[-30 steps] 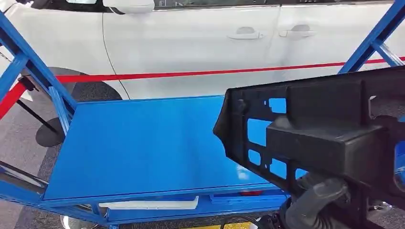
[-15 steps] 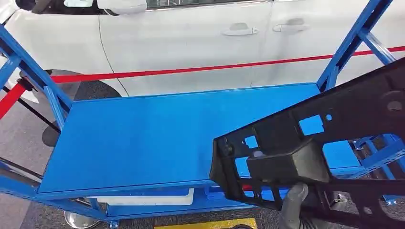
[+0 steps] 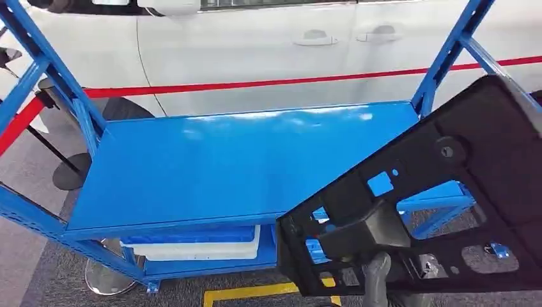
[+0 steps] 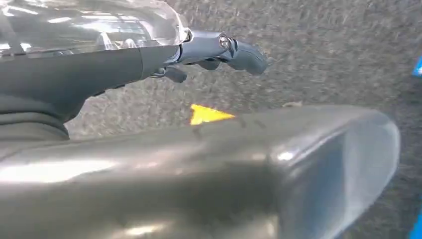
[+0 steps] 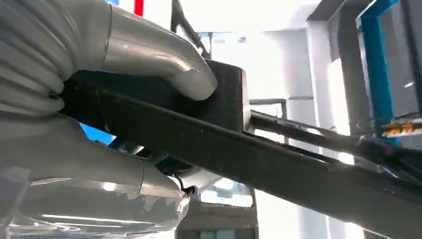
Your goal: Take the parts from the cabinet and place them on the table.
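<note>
Gripping the black panel, the right hand is in front of the blue shelf.

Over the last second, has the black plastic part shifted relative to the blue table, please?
Yes. The black plastic part has dropped toward the blue table's front right corner, uncovering more tabletop, though the camera also shifted.

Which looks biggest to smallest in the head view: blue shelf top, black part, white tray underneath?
1. Blue shelf top
2. Black part, held by the right hand; it is nearer the camera, so its rank against the shelf is unsure.
3. White tray
</note>
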`<state>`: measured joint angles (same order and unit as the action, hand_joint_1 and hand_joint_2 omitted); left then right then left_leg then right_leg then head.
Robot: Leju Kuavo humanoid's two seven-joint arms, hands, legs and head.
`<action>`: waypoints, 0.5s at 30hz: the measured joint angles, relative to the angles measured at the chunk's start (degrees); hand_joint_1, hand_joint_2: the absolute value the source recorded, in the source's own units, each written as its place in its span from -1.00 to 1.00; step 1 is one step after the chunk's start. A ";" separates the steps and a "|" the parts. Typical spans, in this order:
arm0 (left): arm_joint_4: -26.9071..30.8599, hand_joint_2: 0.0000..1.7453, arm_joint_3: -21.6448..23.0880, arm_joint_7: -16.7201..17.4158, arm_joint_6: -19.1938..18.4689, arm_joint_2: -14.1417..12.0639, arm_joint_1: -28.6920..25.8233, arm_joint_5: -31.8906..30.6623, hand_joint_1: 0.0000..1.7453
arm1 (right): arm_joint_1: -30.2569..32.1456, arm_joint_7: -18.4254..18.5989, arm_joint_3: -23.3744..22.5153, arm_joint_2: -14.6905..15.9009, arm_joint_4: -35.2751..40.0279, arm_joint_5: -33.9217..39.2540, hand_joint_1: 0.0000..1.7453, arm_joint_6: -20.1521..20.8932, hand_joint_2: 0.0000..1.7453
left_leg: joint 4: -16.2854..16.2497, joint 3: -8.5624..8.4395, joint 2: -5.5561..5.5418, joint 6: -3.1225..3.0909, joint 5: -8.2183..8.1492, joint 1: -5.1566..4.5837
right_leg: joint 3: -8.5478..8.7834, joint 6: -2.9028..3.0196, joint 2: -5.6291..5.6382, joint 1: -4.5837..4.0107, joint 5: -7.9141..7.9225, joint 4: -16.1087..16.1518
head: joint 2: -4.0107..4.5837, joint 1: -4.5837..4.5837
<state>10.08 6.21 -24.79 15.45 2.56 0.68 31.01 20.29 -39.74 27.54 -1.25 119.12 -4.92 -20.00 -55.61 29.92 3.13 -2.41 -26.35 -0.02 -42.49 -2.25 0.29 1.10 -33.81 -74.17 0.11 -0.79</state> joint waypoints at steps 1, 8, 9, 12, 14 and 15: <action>0.00 -1.00 0.00 0.02 0.00 0.04 0.02 0.00 -1.00 | 0.25 0.00 -0.28 0.00 -0.20 0.13 1.00 0.13 1.00 | -0.16 0.80 0.59 0.17 0.56 0.05 | 0.41 -0.32 -0.03 0.28 0.86 -1.95 | 0.00 0.00; 0.00 -1.00 -0.02 0.07 -0.13 -0.02 0.13 -0.31 -1.00 | 0.70 -0.07 -1.46 -0.44 -0.52 0.15 1.00 0.57 1.00 | -3.38 4.56 4.20 2.47 2.20 0.01 | 14.04 0.60 -4.59 0.34 3.29 15.54 | 0.00 0.20; 0.00 -1.00 -0.02 0.04 -0.13 -0.02 0.30 -0.31 -1.00 | 0.84 -0.04 -1.51 -0.50 -0.57 0.17 1.00 0.55 1.00 | -3.24 4.55 4.78 2.86 2.62 0.26 | 13.64 1.12 -3.96 0.10 3.59 15.43 | 0.00 0.09; 0.00 -1.00 -0.02 0.07 -0.13 -0.04 -0.04 -0.31 -1.00 | 0.91 -0.04 -1.77 -0.74 -0.70 0.17 1.00 0.57 1.00 | -6.23 5.93 -0.02 4.42 -2.23 0.74 | 11.39 3.12 -2.15 0.20 5.92 15.73 | 0.00 0.11; 0.00 -1.00 -0.02 0.09 -0.15 -0.04 -0.31 -0.31 -1.00 | 0.93 -0.04 -1.83 -1.03 -0.85 0.17 1.00 0.61 1.00 | -14.12 7.88 -2.42 4.23 -9.06 0.71 | 9.51 3.64 -0.70 -0.16 7.39 15.69 | 0.00 0.13; 0.00 -1.00 -0.02 0.09 -0.15 -0.04 -0.38 -0.31 -1.00 | 0.94 -0.04 -1.88 -1.03 -0.94 0.15 1.00 0.61 1.00 | -17.99 8.48 -2.65 3.97 -10.91 0.68 | 8.39 3.76 0.25 -0.41 8.22 15.58 | 0.00 0.09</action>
<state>10.08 6.19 -24.70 15.30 2.51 0.31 30.71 21.24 -39.78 25.66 -2.27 118.18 -4.76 -19.39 -73.60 38.40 0.48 1.56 -37.26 0.66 -34.10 1.51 0.54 0.70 -25.60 -58.59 0.11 -0.70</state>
